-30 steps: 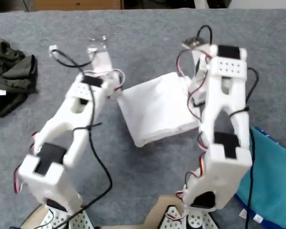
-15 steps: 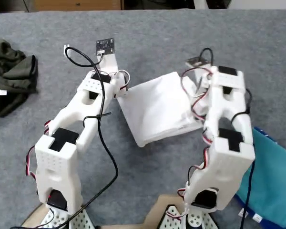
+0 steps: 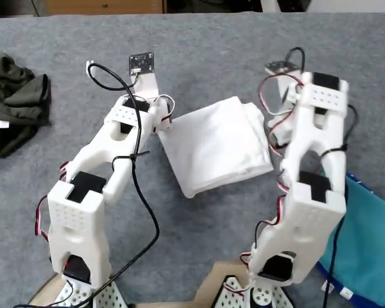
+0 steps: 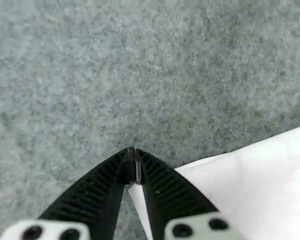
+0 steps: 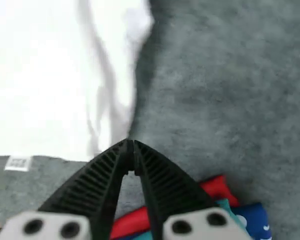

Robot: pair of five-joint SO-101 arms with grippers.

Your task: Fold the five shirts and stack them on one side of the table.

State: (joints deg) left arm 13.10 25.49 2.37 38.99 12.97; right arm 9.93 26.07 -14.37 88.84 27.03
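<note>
Centre of the grey felt table [image 3: 212,51], a folded white cotton shirt [image 3: 212,147] lies flat, the left gripper [image 4: 134,152] at its left corner and the right gripper [image 5: 131,145] at its right edge. Both sets of jaws are pressed together. Far left sits a crumpled dark green shirt [image 3: 13,102]; near right, a teal shirt [image 3: 366,244].

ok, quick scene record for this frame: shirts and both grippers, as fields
white shirt: folded, mid-table, between the arms
left gripper: shut, at the white shirt's left corner; cannot tell whether it pinches cloth
right gripper: shut, beside the white shirt's right edge
green shirt: crumpled, at the table's left edge
teal shirt: lying at the right edge, by the right arm's base
table: grey fabric surface
</note>
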